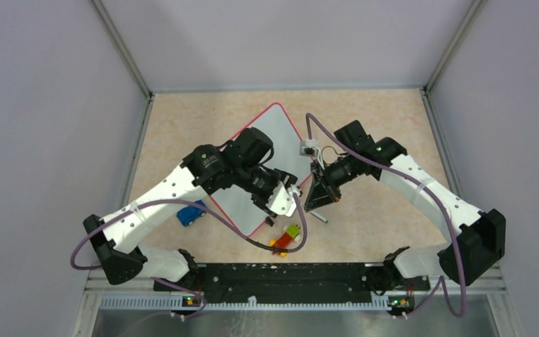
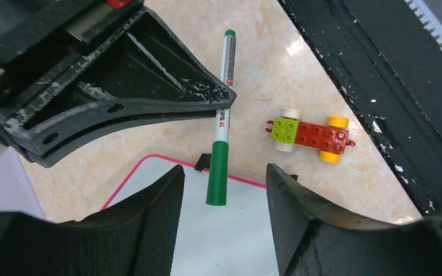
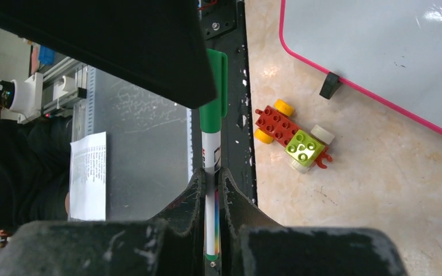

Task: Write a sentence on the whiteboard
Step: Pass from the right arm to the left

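The whiteboard (image 1: 275,137) lies tilted on the table, white with a red-pink rim; its visible surface bears no lettering, so the sentence does not show. My right gripper (image 1: 317,198) is shut on a white marker (image 3: 211,158) with a green cap (image 3: 212,109), held just past the board's near corner. In the left wrist view the marker (image 2: 223,118) points at me. My left gripper (image 2: 224,170) is open, its fingers on either side of the green cap (image 2: 217,172), above the board's corner (image 2: 230,230). It shows in the top view (image 1: 285,200) facing the right gripper.
A red, green and yellow brick car (image 1: 285,239) lies near the board's front corner, also in the wrist views (image 2: 311,133) (image 3: 293,138). A blue toy car (image 1: 191,213) sits left of the board. Black clips (image 3: 329,85) stick out from the rim. The black base rail (image 1: 281,274) runs along the front.
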Controlling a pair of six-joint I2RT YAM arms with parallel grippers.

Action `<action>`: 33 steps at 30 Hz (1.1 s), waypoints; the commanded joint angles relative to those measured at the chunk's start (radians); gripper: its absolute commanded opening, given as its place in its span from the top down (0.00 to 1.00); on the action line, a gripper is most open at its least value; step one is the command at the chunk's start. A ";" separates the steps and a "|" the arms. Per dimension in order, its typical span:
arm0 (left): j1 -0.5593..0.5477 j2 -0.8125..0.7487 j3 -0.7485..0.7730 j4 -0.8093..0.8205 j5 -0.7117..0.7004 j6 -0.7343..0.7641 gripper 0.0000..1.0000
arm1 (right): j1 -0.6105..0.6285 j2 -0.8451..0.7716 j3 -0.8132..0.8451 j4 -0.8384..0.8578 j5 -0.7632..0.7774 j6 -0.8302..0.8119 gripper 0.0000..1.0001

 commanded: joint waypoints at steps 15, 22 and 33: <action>-0.018 -0.014 -0.100 0.137 -0.003 -0.035 0.66 | 0.035 -0.034 0.043 -0.023 -0.092 -0.047 1.00; -0.019 -0.034 -0.113 0.201 -0.048 -0.147 0.97 | 0.030 -0.027 0.059 0.006 -0.069 -0.017 0.82; 0.198 -0.067 -0.136 0.364 0.095 -0.519 1.00 | -0.148 -0.178 -0.014 0.425 -0.005 0.405 0.25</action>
